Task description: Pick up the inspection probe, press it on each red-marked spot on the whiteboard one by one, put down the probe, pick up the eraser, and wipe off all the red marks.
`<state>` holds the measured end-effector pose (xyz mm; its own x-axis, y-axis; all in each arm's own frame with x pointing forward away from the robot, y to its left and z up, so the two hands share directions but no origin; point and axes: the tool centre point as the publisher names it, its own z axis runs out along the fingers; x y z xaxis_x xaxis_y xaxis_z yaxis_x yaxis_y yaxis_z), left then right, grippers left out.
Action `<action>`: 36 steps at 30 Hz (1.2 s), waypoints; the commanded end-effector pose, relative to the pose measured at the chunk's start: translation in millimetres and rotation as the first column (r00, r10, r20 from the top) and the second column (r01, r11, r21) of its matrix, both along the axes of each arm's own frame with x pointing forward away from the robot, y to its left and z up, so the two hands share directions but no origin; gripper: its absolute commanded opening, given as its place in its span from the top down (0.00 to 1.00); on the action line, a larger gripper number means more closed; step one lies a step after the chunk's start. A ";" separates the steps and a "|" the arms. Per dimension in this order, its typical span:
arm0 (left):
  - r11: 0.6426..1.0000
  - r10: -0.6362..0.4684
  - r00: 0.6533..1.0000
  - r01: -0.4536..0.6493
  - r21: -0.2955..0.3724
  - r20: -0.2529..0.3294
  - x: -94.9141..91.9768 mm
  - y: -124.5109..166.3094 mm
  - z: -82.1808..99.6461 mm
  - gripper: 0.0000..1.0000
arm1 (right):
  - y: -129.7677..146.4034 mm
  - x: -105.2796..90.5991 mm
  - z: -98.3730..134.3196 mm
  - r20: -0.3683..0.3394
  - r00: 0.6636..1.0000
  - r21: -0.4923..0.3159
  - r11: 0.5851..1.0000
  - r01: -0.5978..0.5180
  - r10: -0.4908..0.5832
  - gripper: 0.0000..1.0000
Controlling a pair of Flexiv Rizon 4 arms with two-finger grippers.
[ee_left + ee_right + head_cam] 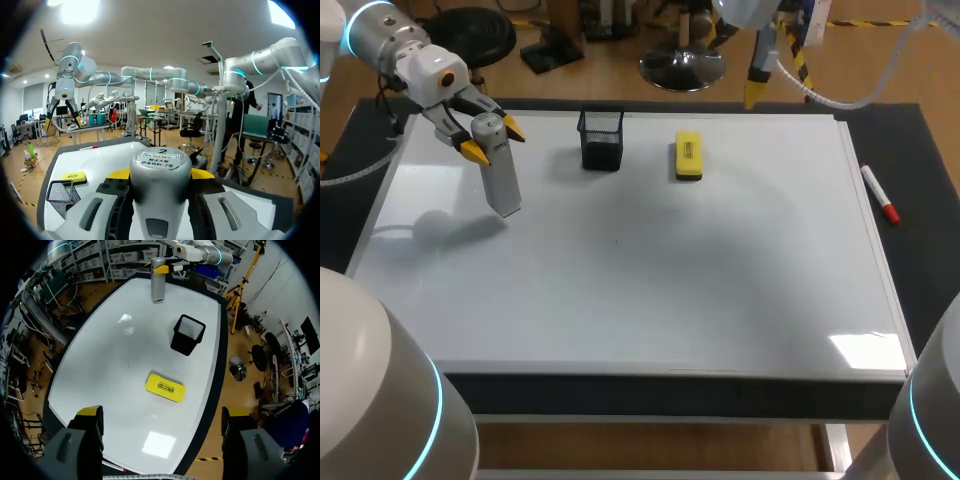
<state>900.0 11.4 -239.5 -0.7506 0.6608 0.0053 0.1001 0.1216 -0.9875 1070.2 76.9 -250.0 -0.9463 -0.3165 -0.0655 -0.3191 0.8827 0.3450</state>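
Since no red mark can be made out anywhere on the whiteboard, from its near edge at the bottom of the frame upward, it cannot be told how many spots are pressed or whether any remain to be wiped; only the pick-up is judged done. At the right of the frame, a red marker is laid off the board's edge. In the upper left, the inspection probe is clenched between the yellow tips of the left gripper, over the board's far left corner; its long axis is held close to upright, leaning slightly toward the lower right, with the capped end at the fingers and the other end pointed down at the board; whether that end touches cannot be told. Further off, at upper middle, a black mesh holder is stood, and the yellow eraser is laid flat near it, untouched; setting down, eraser pick-up and wiping are judged left. Farthest, the right gripper is held spread wide, with nothing in it.
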 end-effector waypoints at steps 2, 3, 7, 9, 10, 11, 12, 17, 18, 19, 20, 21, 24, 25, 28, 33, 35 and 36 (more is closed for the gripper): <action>1.000 -0.006 1.000 0.006 -0.001 0.000 2.0 1.2 0.5 1.00 | 0.4 3.0 1.5 -0.015 1.000 -0.011 1.000 -0.007 0.007 0.00; 1.000 -0.006 1.000 0.006 -0.001 0.000 2.0 1.2 0.5 1.00 | 0.4 3.0 1.5 -0.015 1.000 -0.011 1.000 -0.007 0.007 0.00; 1.000 -0.006 1.000 0.006 -0.001 0.000 2.0 1.2 0.5 1.00 | 0.4 3.0 1.5 -0.015 1.000 -0.011 1.000 -0.007 0.007 0.00; 1.000 -0.006 1.000 0.006 -0.001 0.000 2.0 1.2 0.5 1.00 | 0.4 3.0 1.5 -0.015 1.000 -0.011 1.000 -0.007 0.007 0.00; 1.000 -0.006 1.000 0.006 -0.001 0.000 2.0 1.2 0.5 1.00 | 0.4 3.0 1.5 -0.015 1.000 -0.011 1.000 -0.007 0.007 0.00; 1.000 -0.006 1.000 0.006 -0.001 0.000 2.0 1.2 0.5 1.00 | 0.4 3.0 1.5 -0.015 1.000 -0.011 1.000 -0.007 0.007 0.00; 1.000 -0.006 1.000 0.006 -0.001 0.000 2.0 1.2 0.5 1.00 | 0.4 3.0 1.5 -0.015 1.000 -0.011 1.000 -0.007 0.007 0.00; 1.000 -0.006 1.000 0.006 -0.001 0.000 2.0 1.2 0.5 1.00 | 0.4 3.0 1.5 -0.015 1.000 -0.011 1.000 -0.007 0.007 0.00; 1.000 -0.006 1.000 0.006 -0.001 0.000 2.0 1.2 0.5 1.00 | 0.4 3.0 1.5 -0.015 1.000 -0.011 1.000 -0.007 0.007 0.00; 1.000 -0.006 1.000 0.006 -0.001 0.000 2.0 1.2 0.5 1.00 | 0.4 3.0 1.5 -0.015 1.000 -0.011 1.000 -0.007 0.007 0.00; 1.000 -0.006 1.000 0.006 -0.001 0.000 2.0 1.2 0.5 1.00 | 0.4 3.0 1.5 -0.015 1.000 -0.011 1.000 -0.007 0.007 0.00; 1.000 -0.006 1.000 0.006 -0.001 0.000 2.0 1.2 0.5 1.00 | 0.4 3.0 1.5 -0.015 1.000 -0.011 1.000 -0.007 0.007 0.00; 1.000 -0.006 1.000 0.006 -0.001 0.000 2.0 1.2 0.5 1.00 | 0.4 3.0 1.5 -0.015 1.000 -0.011 1.000 -0.007 0.007 0.00; 1.000 -0.006 1.000 0.006 -0.001 0.000 2.0 1.2 0.5 1.00 | 0.4 3.0 1.5 -0.015 1.000 -0.011 1.000 -0.007 0.007 0.00; 1.000 0.009 1.000 -0.009 0.013 -0.009 3.5 -1.2 1.6 1.00 | 0.4 3.0 1.5 -0.015 1.000 -0.011 1.000 -0.007 0.007 0.00; 0.998 0.057 0.998 -0.057 0.031 -0.018 2.7 -9.6 6.1 1.00 | 0.4 3.0 1.5 -0.015 1.000 -0.011 1.000 -0.007 0.007 0.00; 0.994 0.097 0.995 -0.096 0.044 -0.018 3.1 -12.2 9.6 1.00 | 0.4 3.0 1.5 -0.015 1.000 -0.011 1.000 -0.007 0.007 0.00; 0.993 0.111 0.994 -0.110 0.044 -0.020 3.4 -14.3 12.5 1.00 | 0.4 3.0 1.5 -0.015 1.000 -0.011 1.000 -0.007 0.007 0.00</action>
